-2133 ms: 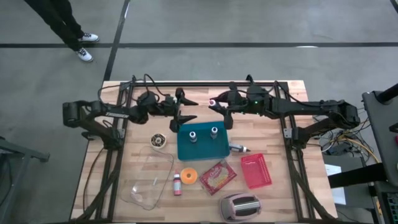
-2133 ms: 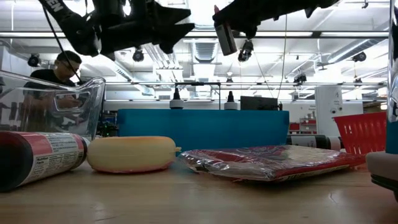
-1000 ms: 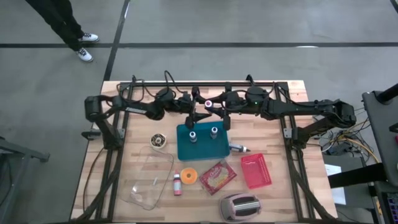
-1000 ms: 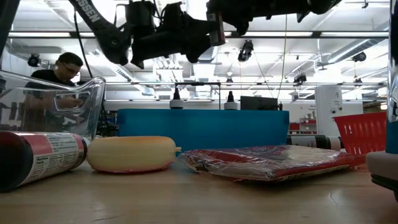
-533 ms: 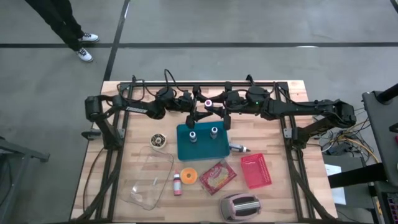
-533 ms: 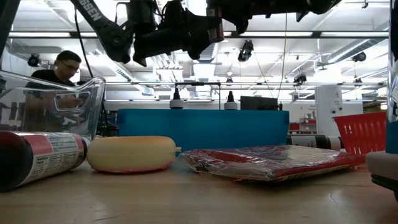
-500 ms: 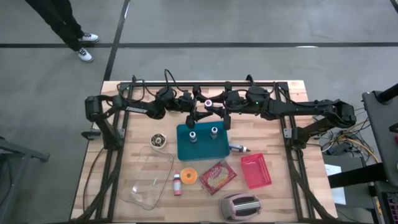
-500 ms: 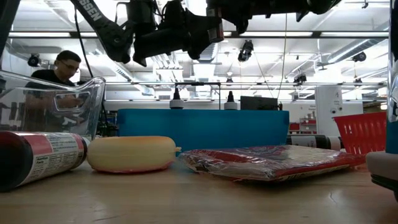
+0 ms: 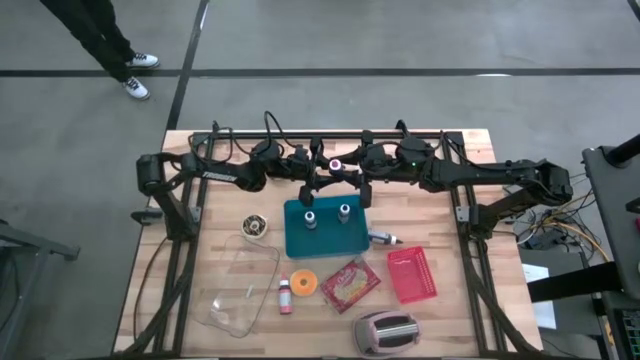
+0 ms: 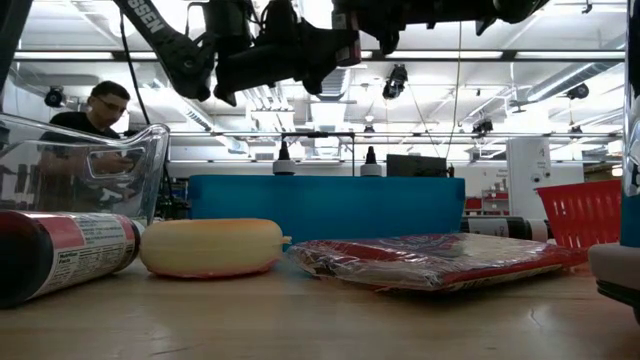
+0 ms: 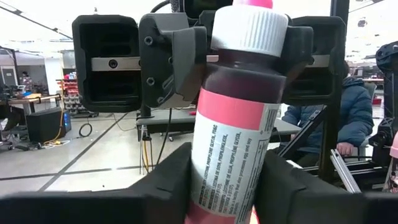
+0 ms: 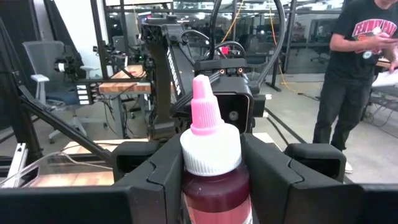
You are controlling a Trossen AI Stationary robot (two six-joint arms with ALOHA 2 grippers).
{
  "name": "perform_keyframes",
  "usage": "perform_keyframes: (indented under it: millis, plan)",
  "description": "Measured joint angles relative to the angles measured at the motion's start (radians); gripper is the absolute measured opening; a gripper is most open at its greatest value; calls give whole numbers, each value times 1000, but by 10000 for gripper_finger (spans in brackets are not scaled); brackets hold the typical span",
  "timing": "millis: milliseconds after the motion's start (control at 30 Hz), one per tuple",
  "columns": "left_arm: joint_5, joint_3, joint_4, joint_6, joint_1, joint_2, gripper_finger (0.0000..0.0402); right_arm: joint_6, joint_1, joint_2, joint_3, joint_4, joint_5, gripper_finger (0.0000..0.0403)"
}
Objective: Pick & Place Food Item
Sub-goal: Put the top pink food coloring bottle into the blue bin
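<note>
Above the tabletop's (image 9: 450,290) far edge, both my left end effector (image 11: 224,180) and right end effector (image 12: 211,168) seem clenched on one pink-capped bottle (image 9: 336,166).

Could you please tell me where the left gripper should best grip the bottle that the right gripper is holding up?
Grip the bottle on its labelled body, coming from the side opposite the right gripper. That gripper occupies the part just under the white cap, and the label section is straight-walled. The left gripper already flanks it there.
</note>
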Motion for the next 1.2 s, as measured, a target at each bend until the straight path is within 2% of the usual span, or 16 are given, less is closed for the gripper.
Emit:
perform_keyframes:
  millis: [167, 333, 600, 800, 867, 1000, 1200]
  plan:
    - [0, 1, 0, 4, 0, 0, 96, -1, 0, 0, 0, -3, -3, 128]
    - [0, -1, 0, 4, 2, 0, 95, -3, 0, 0, 0, -4, -5, 129]
    - [-1, -5, 0, 1, 2, 0, 90, -16, 0, 1, 0, -6, -9, 170]
    - [-1, -9, -4, 0, 2, 0, 89, -56, 0, -7, 0, -8, -2, 175]
    - [-2, -10, -13, 0, 3, 0, 89, -72, 1, -18, 0, -12, 31, 176]
    - [-5, -10, -26, 0, 4, -2, 89, -105, 0, -47, 0, -46, 72, 177]
    - [-1, -24, -30, 2, 7, -9, 87, -104, 0, -103, 0, -123, 82, 177]
